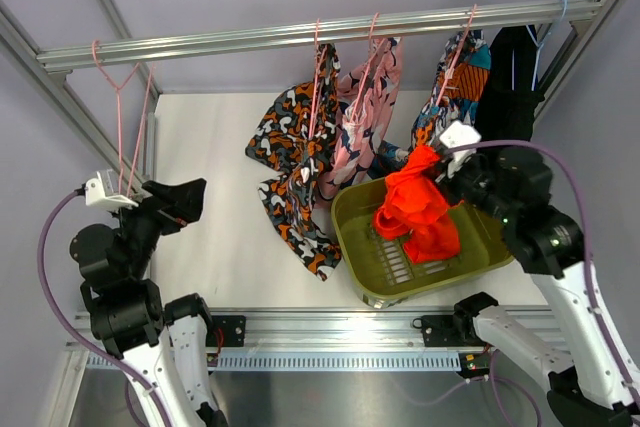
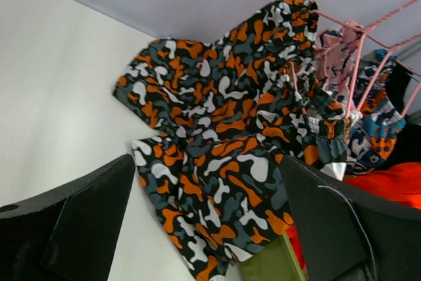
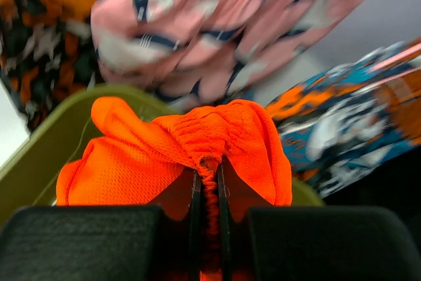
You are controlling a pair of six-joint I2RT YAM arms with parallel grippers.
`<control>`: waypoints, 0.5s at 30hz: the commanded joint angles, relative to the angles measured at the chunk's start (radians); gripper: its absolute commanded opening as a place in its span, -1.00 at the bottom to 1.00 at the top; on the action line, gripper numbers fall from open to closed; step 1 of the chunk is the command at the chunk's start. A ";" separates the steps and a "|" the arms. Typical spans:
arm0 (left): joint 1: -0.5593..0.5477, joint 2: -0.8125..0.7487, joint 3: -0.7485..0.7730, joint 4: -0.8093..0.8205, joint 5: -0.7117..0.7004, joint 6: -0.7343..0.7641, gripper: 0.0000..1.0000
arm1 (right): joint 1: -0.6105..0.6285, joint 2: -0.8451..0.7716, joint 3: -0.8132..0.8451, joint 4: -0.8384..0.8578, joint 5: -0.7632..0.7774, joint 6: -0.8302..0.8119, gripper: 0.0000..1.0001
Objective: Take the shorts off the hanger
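right tool (image 1: 440, 162) clamped narrow on bunched fabric of orange shorts (image 1: 415, 212), which hang into green tub (image 1: 350, 217), likely for drop-off | left tool (image 1: 185, 205) wide open, empty, beside bare pink hanger (image 1: 125, 117) on rail (image 1: 250, 40)

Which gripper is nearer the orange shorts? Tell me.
Right. The right gripper is shut on the shorts above the green tub; the left gripper hangs open far to the left, across the table.

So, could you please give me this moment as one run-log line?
left gripper: open, empty | right gripper: shut on shorts, over green tub | hanger: bare, on rail
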 commanded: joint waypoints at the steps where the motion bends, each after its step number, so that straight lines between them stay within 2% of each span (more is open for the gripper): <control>1: 0.000 0.019 -0.050 0.127 0.162 -0.098 0.93 | -0.006 0.012 -0.094 0.010 -0.103 -0.007 -0.99; 6: -0.002 0.004 -0.092 0.129 0.164 -0.121 0.93 | -0.006 0.093 -0.179 -0.048 -0.183 -0.022 -0.85; 9: 0.000 0.007 -0.113 0.130 0.161 -0.133 0.92 | -0.006 0.127 -0.194 -0.085 -0.258 -0.034 -0.69; 10: -0.002 0.008 -0.120 0.130 0.159 -0.136 0.91 | -0.006 0.127 -0.196 -0.091 -0.301 -0.042 -0.54; 11: -0.002 0.010 -0.123 0.132 0.159 -0.138 0.91 | -0.006 0.126 -0.197 -0.102 -0.315 -0.054 -0.13; 12: -0.002 0.011 -0.124 0.133 0.161 -0.139 0.91 | -0.006 0.124 -0.199 -0.105 -0.324 -0.053 0.08; 14: -0.002 0.025 -0.130 0.133 0.161 -0.144 0.90 | -0.006 0.127 -0.187 -0.118 -0.343 -0.051 0.45; 15: -0.003 0.028 -0.132 0.133 0.161 -0.147 0.90 | -0.006 0.127 -0.180 -0.122 -0.350 -0.051 0.50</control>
